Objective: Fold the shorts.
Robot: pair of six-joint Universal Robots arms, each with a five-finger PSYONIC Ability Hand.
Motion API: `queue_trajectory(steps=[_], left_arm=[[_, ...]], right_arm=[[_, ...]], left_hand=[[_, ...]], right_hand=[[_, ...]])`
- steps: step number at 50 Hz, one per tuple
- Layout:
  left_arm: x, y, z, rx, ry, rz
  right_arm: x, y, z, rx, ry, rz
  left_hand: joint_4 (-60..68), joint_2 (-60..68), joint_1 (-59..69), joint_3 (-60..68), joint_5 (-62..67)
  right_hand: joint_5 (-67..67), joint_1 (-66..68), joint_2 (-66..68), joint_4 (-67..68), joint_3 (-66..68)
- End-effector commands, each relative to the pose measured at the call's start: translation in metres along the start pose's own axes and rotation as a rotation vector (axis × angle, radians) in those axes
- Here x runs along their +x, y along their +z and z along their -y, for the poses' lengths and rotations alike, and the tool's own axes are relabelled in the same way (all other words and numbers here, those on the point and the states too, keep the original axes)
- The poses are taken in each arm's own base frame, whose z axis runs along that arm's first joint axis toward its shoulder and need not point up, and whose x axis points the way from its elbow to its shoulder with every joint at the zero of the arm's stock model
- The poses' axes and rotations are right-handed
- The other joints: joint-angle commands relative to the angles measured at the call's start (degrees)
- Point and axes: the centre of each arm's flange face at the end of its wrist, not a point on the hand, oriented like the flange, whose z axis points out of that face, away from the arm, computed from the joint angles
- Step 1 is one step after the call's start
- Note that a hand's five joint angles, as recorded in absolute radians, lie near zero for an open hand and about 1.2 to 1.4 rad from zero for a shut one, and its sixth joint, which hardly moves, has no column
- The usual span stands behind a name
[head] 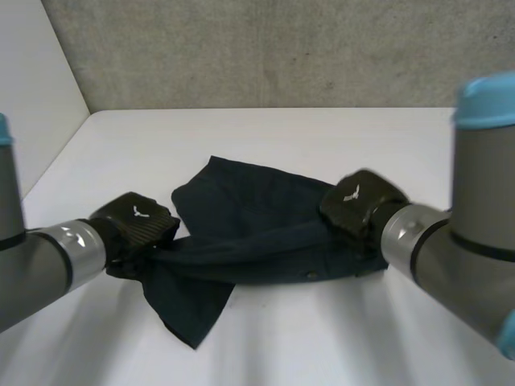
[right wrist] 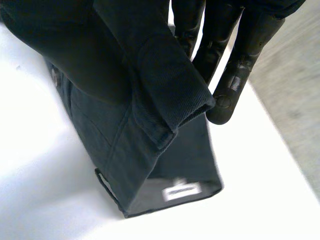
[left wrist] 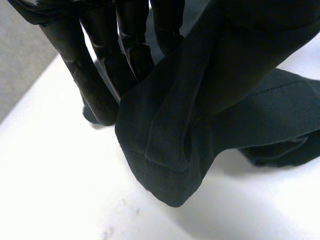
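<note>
Dark navy shorts point(head: 257, 225) lie stretched across the middle of the white table point(head: 282, 133). My left hand point(head: 135, 227) is shut on their left end, where the cloth bunches into it and a leg hangs down toward the front edge. In the left wrist view a folded hem of the shorts point(left wrist: 200, 125) hangs beside my fingers point(left wrist: 100, 75), lifted off the table. My right hand point(head: 358, 203) is shut on the right end, at the waistband. There the thick waistband point(right wrist: 165, 85) is pinched beside my fingers point(right wrist: 235, 75), and a white label point(right wrist: 182, 191) shows inside the shorts.
A grey wall point(head: 265, 48) runs behind the table's far edge, and a pale side wall point(head: 32, 88) stands at the left. Bare table surrounds the shorts on all sides.
</note>
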Motion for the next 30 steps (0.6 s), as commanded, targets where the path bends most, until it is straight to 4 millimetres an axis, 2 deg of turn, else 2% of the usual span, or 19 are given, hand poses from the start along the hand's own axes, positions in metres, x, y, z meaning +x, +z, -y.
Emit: queue_trajectory(steps=[1, 3, 4, 7, 8, 9, 10, 11, 12, 13, 14, 15, 17, 18, 19, 21, 23, 26, 30], left_arm=[[-0.017, 0.051, -0.001, 0.038, 0.014, 0.094], [-0.03, 0.062, 0.006, 0.068, 0.025, 0.16], [-0.045, 0.073, 0.016, 0.106, 0.036, 0.239], [-0.067, 0.084, 0.041, 0.188, 0.05, 0.369], [-0.083, 0.086, 0.068, 0.284, 0.063, 0.465], [-0.089, 0.086, 0.078, 0.323, 0.066, 0.499], [-0.096, 0.084, 0.092, 0.376, 0.069, 0.543], [-0.106, 0.081, 0.107, 0.442, 0.072, 0.596], [-0.124, 0.07, 0.133, 0.555, 0.079, 0.683], [-0.132, 0.064, 0.145, 0.612, 0.082, 0.725], [-0.138, 0.056, 0.157, 0.67, 0.086, 0.766], [-0.15, 0.042, 0.177, 0.786, 0.085, 0.844], [-0.156, 0.031, 0.191, 0.873, 0.088, 0.901], [-0.158, 0.027, 0.195, 0.904, 0.089, 0.923], [-0.16, 0.016, 0.205, 0.971, 0.089, 0.967], [-0.159, 0.003, 0.214, 1.029, 0.089, 0.994], [-0.15, -0.001, 0.213, 1.03, 0.087, 0.976], [-0.143, 0.005, 0.203, 0.993, 0.083, 0.943], [-0.128, 0.026, 0.174, 0.895, 0.073, 0.873]], right_arm=[[-0.01, 0.045, -0.014, -0.005, -0.001, -0.005], [0.002, 0.06, -0.003, 0.065, -0.003, -0.091], [0.008, 0.063, 0.003, 0.092, -0.002, -0.124], [0.035, 0.078, 0.032, 0.246, 0.004, -0.287], [0.042, 0.08, 0.041, 0.29, 0.002, -0.324], [0.05, 0.081, 0.05, 0.34, 0.002, -0.364], [0.067, 0.08, 0.072, 0.454, 0.006, -0.456], [0.077, 0.078, 0.082, 0.516, 0.01, -0.502], [0.088, 0.075, 0.094, 0.586, 0.017, -0.56], [0.097, 0.071, 0.105, 0.654, 0.018, -0.61], [0.112, 0.061, 0.125, 0.776, 0.018, -0.7], [0.119, 0.054, 0.135, 0.839, 0.016, -0.745], [0.133, 0.037, 0.152, 0.958, 0.017, -0.837], [0.142, 0.022, 0.164, 1.053, 0.017, -0.902], [0.145, 0.016, 0.168, 1.088, 0.013, -0.925], [0.146, 0.012, 0.171, 1.118, 0.007, -0.937], [0.143, 0.017, 0.167, 1.096, 0.004, -0.913], [0.127, 0.031, 0.154, 1.011, 0.002, -0.829], [0.106, 0.051, 0.128, 0.875, 0.002, -0.723]], left_hand=[[11.5, 11.48, 15.91, 12.05, 15.71], [11.5, 11.48, 15.91, 12.05, 15.71], [11.5, 11.48, 15.91, 12.05, 15.71], [11.5, 11.48, 15.91, 12.05, 15.71], [11.5, 11.48, 15.91, 12.05, 15.71], [11.5, 11.48, 15.91, 12.05, 15.71], [11.5, 11.48, 15.91, 12.05, 15.71], [11.5, 11.48, 15.91, 12.05, 15.71], [11.5, 11.48, 15.91, 12.05, 15.71], [11.5, 11.48, 15.91, 12.05, 15.71], [11.5, 11.48, 15.91, 12.05, 15.71], [11.5, 11.48, 15.91, 12.05, 15.71], [11.5, 11.48, 15.91, 12.05, 15.71], [11.5, 11.48, 15.91, 12.05, 15.71], [11.5, 11.48, 15.91, 12.05, 15.71], [11.5, 11.48, 15.91, 12.05, 15.71], [11.5, 11.48, 15.91, 12.05, 15.71], [11.5, 11.48, 15.91, 12.05, 15.71], [11.5, 11.48, 15.91, 12.05, 15.71]], right_hand=[[13.3, 23.83, 12.4, 11.71, 12.15], [13.3, 23.83, 12.4, 11.71, 12.15], [13.3, 23.83, 12.4, 11.71, 12.15], [13.3, 23.83, 12.4, 11.71, 12.15], [13.3, 23.83, 12.4, 11.71, 12.15], [13.3, 23.83, 12.4, 11.71, 12.15], [13.3, 23.83, 12.4, 11.71, 12.15], [13.3, 23.83, 12.4, 11.71, 12.15], [13.3, 23.83, 12.4, 11.71, 12.15], [13.3, 23.83, 12.4, 11.71, 12.15], [13.3, 23.83, 12.4, 11.71, 12.15], [13.3, 23.83, 12.4, 11.71, 12.15], [13.3, 23.83, 12.4, 11.71, 12.15], [13.3, 23.83, 12.4, 11.71, 12.15], [13.3, 23.83, 12.4, 11.71, 12.15], [13.3, 23.83, 12.4, 11.71, 12.15], [13.3, 23.83, 12.4, 11.71, 12.15], [13.3, 23.83, 12.4, 11.71, 12.15], [13.3, 23.83, 12.4, 11.71, 12.15]])
